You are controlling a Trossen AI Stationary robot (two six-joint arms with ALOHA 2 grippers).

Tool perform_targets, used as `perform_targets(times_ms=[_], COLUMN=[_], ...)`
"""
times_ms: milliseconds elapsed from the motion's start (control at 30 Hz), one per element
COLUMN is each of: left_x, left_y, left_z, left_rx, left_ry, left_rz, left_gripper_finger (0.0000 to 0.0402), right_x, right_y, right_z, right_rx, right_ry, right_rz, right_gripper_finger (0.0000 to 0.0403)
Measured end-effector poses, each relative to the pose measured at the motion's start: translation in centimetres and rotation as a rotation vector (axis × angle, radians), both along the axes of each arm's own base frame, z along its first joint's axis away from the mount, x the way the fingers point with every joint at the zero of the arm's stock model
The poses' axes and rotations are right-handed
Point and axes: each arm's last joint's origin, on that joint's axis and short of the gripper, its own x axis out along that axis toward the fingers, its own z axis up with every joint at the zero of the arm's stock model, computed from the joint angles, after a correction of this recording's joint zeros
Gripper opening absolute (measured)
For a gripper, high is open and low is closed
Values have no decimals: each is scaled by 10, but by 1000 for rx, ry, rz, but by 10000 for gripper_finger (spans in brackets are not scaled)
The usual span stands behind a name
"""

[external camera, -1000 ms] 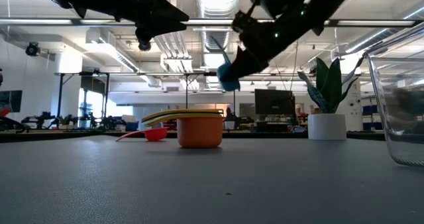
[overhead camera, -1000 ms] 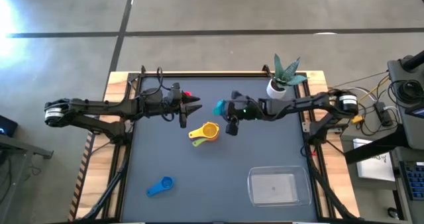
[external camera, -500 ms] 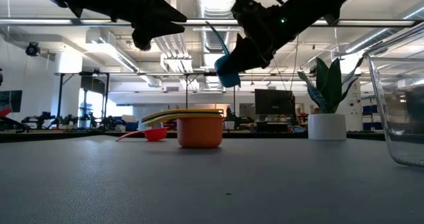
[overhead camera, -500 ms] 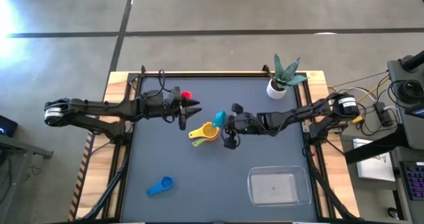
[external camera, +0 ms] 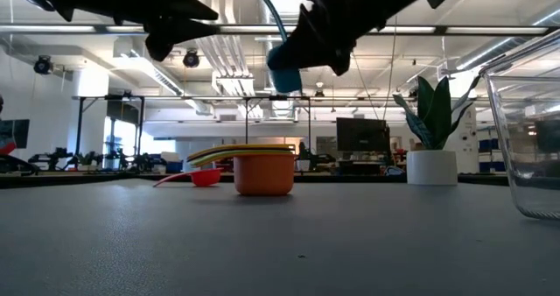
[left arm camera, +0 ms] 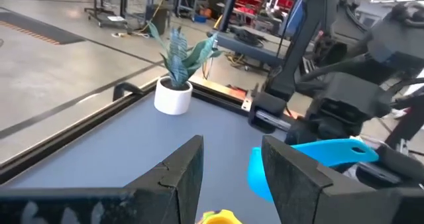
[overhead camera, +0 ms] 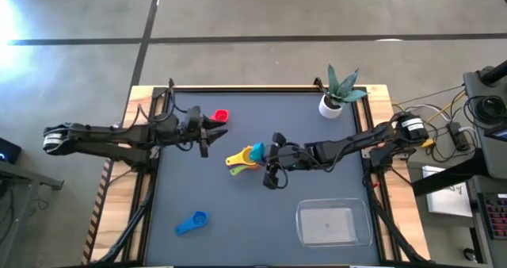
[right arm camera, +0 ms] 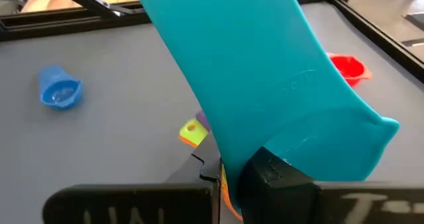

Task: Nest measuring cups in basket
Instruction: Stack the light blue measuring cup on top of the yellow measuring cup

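My right gripper is shut on the light blue measuring cup, which hangs in the air over the stack of orange, yellow and green cups. The stack stands on its base at mid-table. My left gripper is open, left of the stack and clear of it. A red cup lies behind the stack, and a blue cup lies near the front left. The clear basket sits at the front right with no cup in it. My right gripper pinches the light blue cup between its two fingers at the bowl end, coming level from the table's right. The cup is lifted clear. Its bowl hangs lowest and its handle slants upward.
A white plant pot with a spiky plant stands at the far right of the table. The basket's tall clear wall fills the right of the low view. Bare grey tabletop lies between the stack and the basket.
My right gripper has carried the light blue cup from the far middle toward the near edge and slightly left, until it is over the stack. My left gripper has drawn back toward the table's left edge, away from the stack.
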Motion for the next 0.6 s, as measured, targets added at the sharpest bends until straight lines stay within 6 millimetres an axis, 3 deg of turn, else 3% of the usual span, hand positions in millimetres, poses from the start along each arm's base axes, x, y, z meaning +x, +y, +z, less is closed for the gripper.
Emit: perform_targets(times_ms=[167,600], left_x=[-3,-4], left_y=[0,0], left_z=[-3,-9], left_rx=[1,0], left_ry=[3,23], left_rz=[0,-1], left_gripper_finger=[136,136], right_x=[16,66], right_y=[4,6], right_z=[3,-28], right_rx=[-4,-92], right_ry=[32,322], right_rz=[6,6], right_gripper_finger=[11,11])
